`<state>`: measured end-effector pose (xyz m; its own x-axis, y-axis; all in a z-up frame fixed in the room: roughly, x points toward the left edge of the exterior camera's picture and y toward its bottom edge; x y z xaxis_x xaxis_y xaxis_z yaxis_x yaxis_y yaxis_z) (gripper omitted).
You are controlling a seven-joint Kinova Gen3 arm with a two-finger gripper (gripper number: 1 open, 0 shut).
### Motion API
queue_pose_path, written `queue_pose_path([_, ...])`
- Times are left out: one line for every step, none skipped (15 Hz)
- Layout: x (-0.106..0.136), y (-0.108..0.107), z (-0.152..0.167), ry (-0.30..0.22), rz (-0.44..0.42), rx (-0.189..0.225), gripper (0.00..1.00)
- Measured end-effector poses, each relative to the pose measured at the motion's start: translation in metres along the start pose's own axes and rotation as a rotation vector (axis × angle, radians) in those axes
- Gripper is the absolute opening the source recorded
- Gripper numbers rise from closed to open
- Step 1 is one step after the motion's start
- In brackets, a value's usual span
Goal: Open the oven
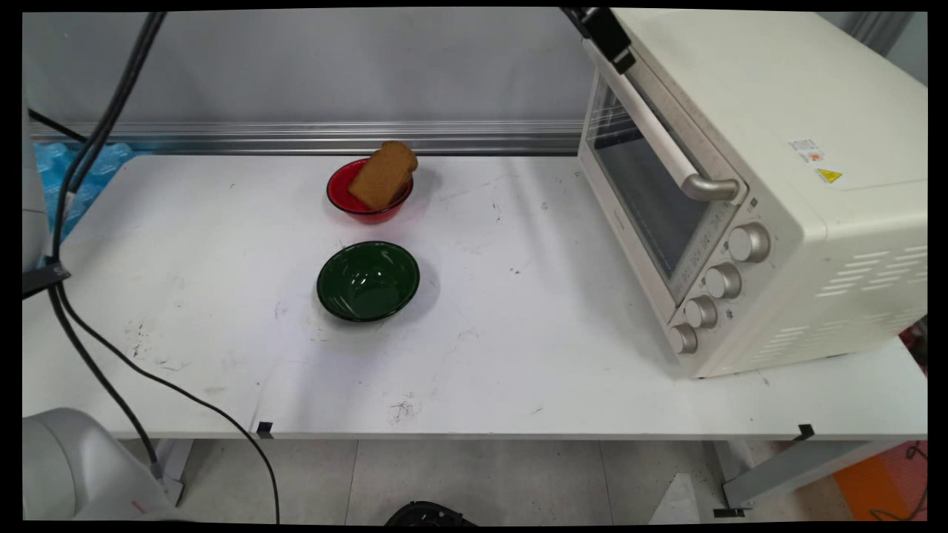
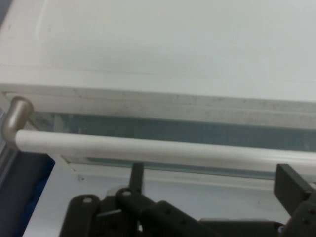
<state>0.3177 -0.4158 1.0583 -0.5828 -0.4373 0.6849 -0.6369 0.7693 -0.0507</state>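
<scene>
On the white worktop (image 1: 518, 355), seen from the main view, a cream oven (image 1: 755, 192) is set at the right side, with its door shut. A long pale handle (image 1: 666, 141) is fixed across the top of the door, and four round knobs (image 1: 722, 281) are lined up down its front. The black gripper (image 1: 609, 37) is seen at the top edge, right at the far end of the handle. Whether the handle is touched cannot be told from here. A red bowl (image 1: 369, 194) is placed near the back wall, and a brown slice of bread (image 1: 383, 175) is leaned inside it. A green bowl (image 1: 368, 280) with nothing in it is placed just in front of the red one. Both bowls are well apart from the oven.

From the hand view, the handle (image 2: 163, 150) is stretched across from side to side, with the oven's glass door behind it. The gripper (image 2: 207, 192) is held wide apart, and nothing is gripped. One finger (image 2: 137, 176) is seen just below the bar, and the other at the right edge.

If the gripper is closed too far to one side, the bar could be missed, or the oven could be pushed along the worktop.
</scene>
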Motion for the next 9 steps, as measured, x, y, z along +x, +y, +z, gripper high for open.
queue_pose_path([0.003,0.001,0.005,-0.003,0.000,0.002,1.00])
queue_pose_path([0.006,0.002,0.010,-0.006,-0.001,0.002,0.00])
queue_pose_path([0.008,0.004,0.015,-0.008,-0.001,0.002,0.00])
queue_pose_path([0.011,0.005,0.020,-0.011,-0.001,0.001,0.00])
queue_pose_path([0.013,0.006,0.025,-0.015,-0.002,0.001,0.00])
queue_pose_path([0.014,0.006,0.029,-0.018,-0.003,0.002,0.00])
queue_pose_path([0.016,0.007,0.034,-0.021,-0.005,0.003,0.00])
queue_pose_path([0.017,0.007,0.039,-0.025,-0.006,0.004,0.00])
queue_pose_path([0.018,0.007,0.043,-0.027,-0.007,0.005,0.00])
